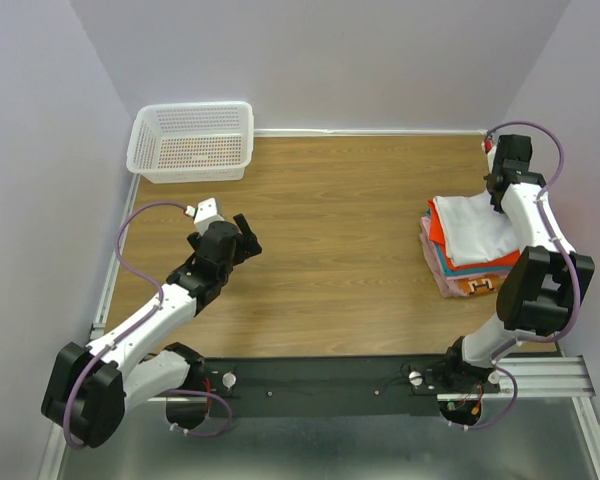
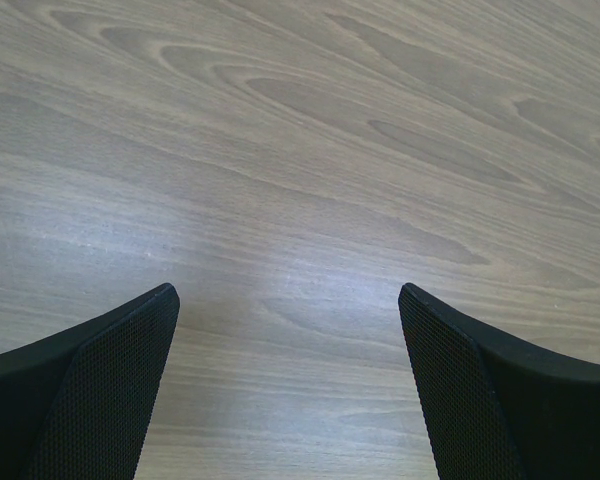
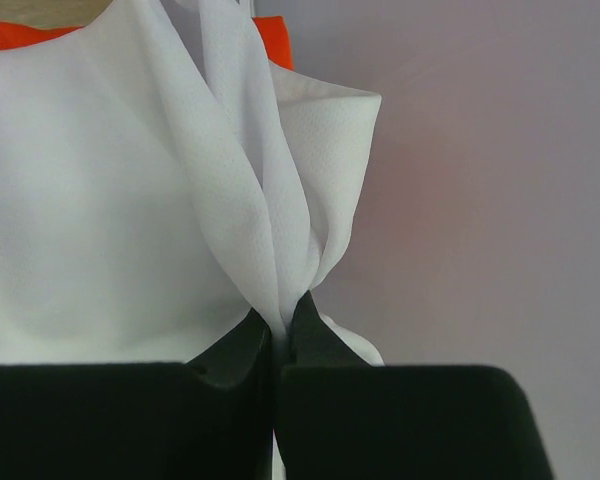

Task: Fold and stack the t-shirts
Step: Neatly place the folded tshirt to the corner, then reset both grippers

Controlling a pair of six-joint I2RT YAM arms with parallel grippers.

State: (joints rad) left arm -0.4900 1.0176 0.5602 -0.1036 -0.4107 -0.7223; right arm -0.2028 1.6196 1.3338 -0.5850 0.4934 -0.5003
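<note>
A folded white t-shirt [image 1: 475, 228] lies on top of a stack of folded t-shirts at the table's right edge. An orange-red one [image 1: 438, 228] sits under it, with teal and pink layers [image 1: 440, 262] and a brown one [image 1: 477, 285] lower down. My right gripper [image 1: 502, 195] is at the stack's far right corner. In the right wrist view it [image 3: 283, 318] is shut on a bunched fold of the white t-shirt [image 3: 110, 200], and orange-red cloth [image 3: 20, 38] shows behind. My left gripper [image 1: 248, 240] hangs open over bare wood, with nothing between its fingers [image 2: 110, 380].
A white plastic mesh basket [image 1: 192, 141] stands at the table's far left corner. The wooden table [image 1: 340, 240] is walled in at the back and on both sides, and the right wall runs close beside the stack.
</note>
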